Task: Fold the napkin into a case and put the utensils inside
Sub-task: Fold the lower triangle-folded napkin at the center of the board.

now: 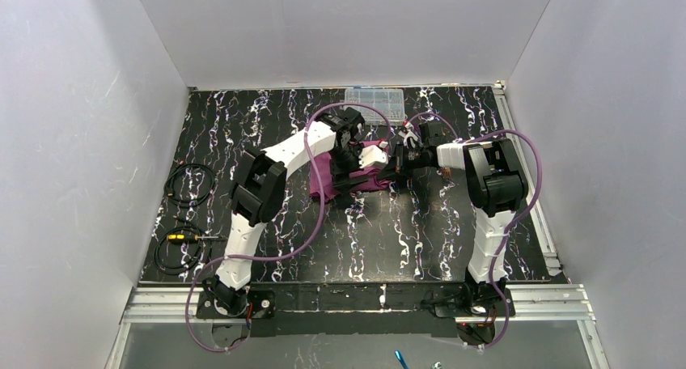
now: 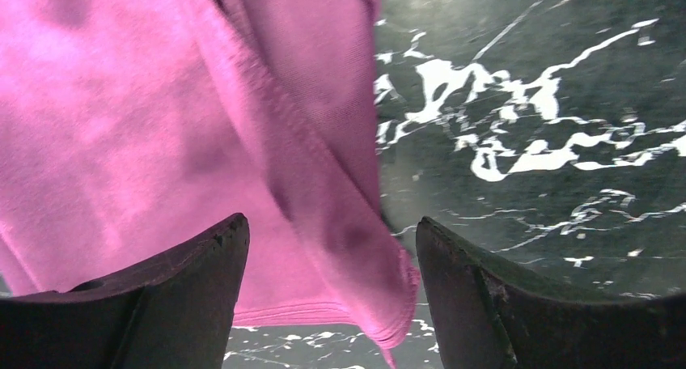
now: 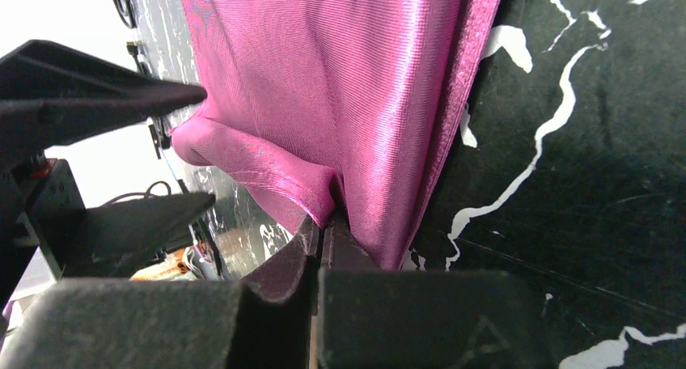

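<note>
My right tool (image 3: 323,233) is clamped tight on a pinched fold of the napkin (image 3: 340,86); the shiny cloth runs up through the middle of that wrist view. My left tool (image 2: 332,252) is spread wide, one jaw on each side of the napkin's lower corner. The cloth fills the upper left there, with marbled tabletop (image 2: 534,102) on the right. From above, the napkin sits bunched mid-frame between both arms.
</note>
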